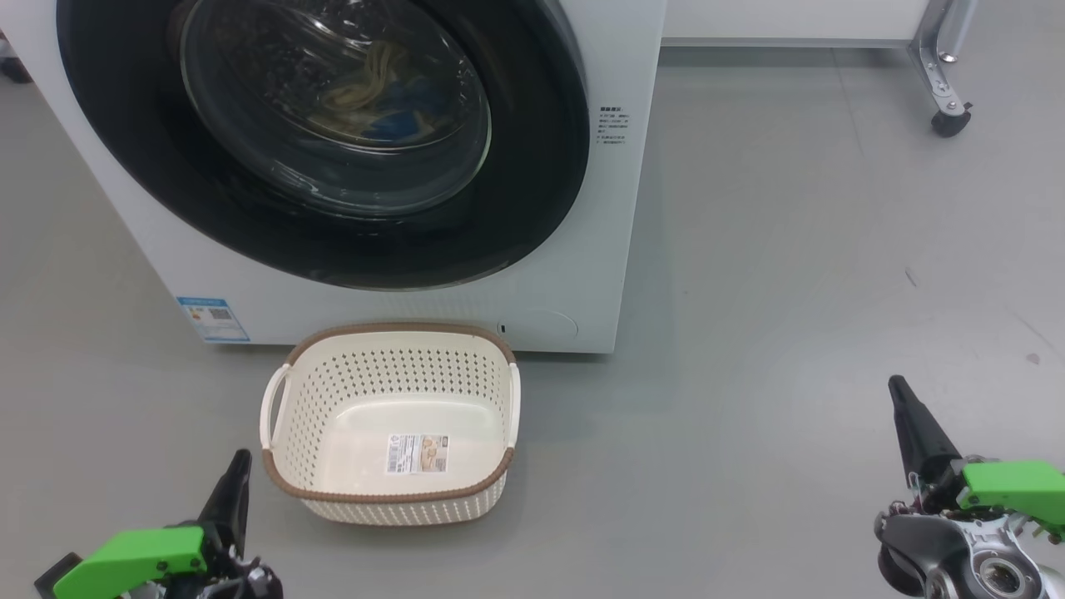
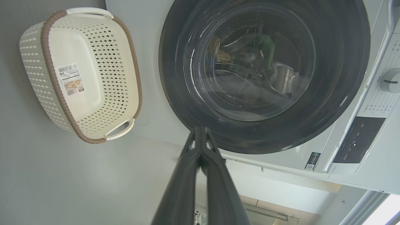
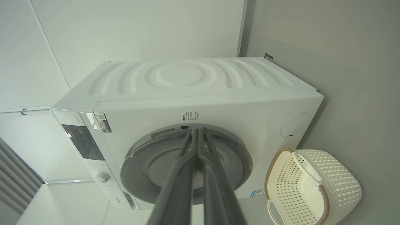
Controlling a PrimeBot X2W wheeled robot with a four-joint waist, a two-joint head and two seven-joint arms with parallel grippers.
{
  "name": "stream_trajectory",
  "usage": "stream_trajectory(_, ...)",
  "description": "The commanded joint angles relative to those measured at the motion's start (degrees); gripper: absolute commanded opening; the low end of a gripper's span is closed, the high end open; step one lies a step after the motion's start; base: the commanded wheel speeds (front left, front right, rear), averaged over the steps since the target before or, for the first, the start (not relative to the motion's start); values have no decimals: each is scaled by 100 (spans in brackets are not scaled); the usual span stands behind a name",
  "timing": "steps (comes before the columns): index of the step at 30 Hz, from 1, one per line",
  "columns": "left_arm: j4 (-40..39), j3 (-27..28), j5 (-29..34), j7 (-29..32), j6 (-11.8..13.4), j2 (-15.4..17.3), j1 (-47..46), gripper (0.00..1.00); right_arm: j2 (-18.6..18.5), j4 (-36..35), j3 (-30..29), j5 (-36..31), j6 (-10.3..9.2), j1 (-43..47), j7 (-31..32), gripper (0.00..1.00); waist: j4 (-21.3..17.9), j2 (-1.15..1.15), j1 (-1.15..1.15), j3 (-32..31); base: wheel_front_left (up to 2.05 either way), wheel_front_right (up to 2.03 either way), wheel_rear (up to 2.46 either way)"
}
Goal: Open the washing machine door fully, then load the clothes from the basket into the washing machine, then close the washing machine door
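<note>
Door (image 1: 532, 191) sitting shut on machine (image 1: 620, 249); clothes (image 1: 374, 91) lying inside, behind it. Basket (image 1: 391, 329) standing on floor (image 1: 749, 349), near side of machine. Left gripper (image 1: 240, 467), right gripper (image 1: 899, 393) hovering low, both jaws clenched together.

Smooth grey floor (image 1: 790, 249), matte, a few small dark scuffs (image 1: 911, 277) on the right. Far right: metal frame leg (image 1: 938, 58) on a black caster (image 1: 948, 125). White panel wall (image 3: 140, 28) at the far side, vertical seams. Light is even, shadows soft.
</note>
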Motion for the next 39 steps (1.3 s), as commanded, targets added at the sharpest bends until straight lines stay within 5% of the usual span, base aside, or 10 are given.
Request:
stream_trajectory(1,-220,214,-25,37,-41,52,-151,0,-115,-168,78,28,-16,-307,34,0,0,0,0,0,0,0,0)
stream_trajectory(39,-221,216,-24,37,-41,52,-151,0,-62,-163,3,-35,-16,-313,94,0,0,0,0,0,0,0,0)
